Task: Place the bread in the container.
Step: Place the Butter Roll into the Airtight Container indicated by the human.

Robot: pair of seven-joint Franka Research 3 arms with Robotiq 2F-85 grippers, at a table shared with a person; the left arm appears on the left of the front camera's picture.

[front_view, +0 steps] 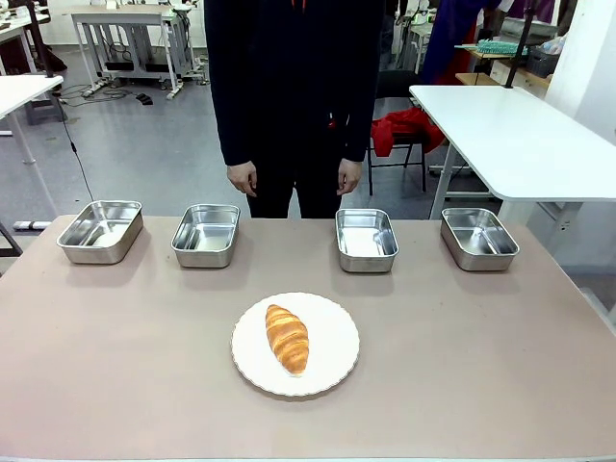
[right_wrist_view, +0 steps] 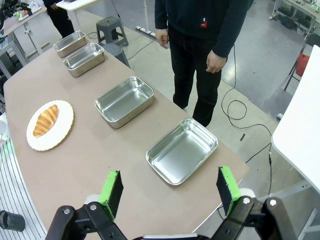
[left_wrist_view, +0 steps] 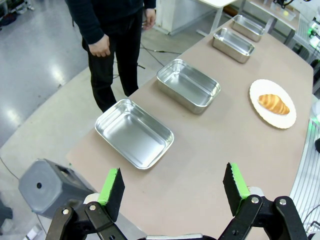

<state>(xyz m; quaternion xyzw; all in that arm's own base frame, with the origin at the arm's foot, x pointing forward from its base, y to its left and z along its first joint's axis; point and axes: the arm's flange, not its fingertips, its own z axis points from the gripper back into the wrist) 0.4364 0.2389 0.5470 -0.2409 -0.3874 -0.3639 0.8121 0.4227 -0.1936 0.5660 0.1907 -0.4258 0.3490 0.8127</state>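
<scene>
The bread (front_view: 287, 338) is a golden-brown croissant lying on a white scalloped plate (front_view: 332, 361) near the table's front middle. Several alike steel containers stand empty in a row along the far side, such as the leftmost (front_view: 100, 231) and the rightmost (front_view: 478, 238); which one the task means I cannot tell. My left gripper (left_wrist_view: 173, 192) hangs open past the table's front edge at the left end, nearest a container (left_wrist_view: 135, 132), with the bread (left_wrist_view: 273, 104) far off. My right gripper (right_wrist_view: 169, 192) is open past the front edge at the right end, with a container (right_wrist_view: 182, 150) ahead, and the bread (right_wrist_view: 46, 120) lies far from it.
A person in dark clothes stands at the far edge behind the middle, a hand (front_view: 243, 178) hanging at each side. A grey stool (left_wrist_view: 50, 185) stands off the table's left end. A white table (front_view: 520, 135) stands at the back right.
</scene>
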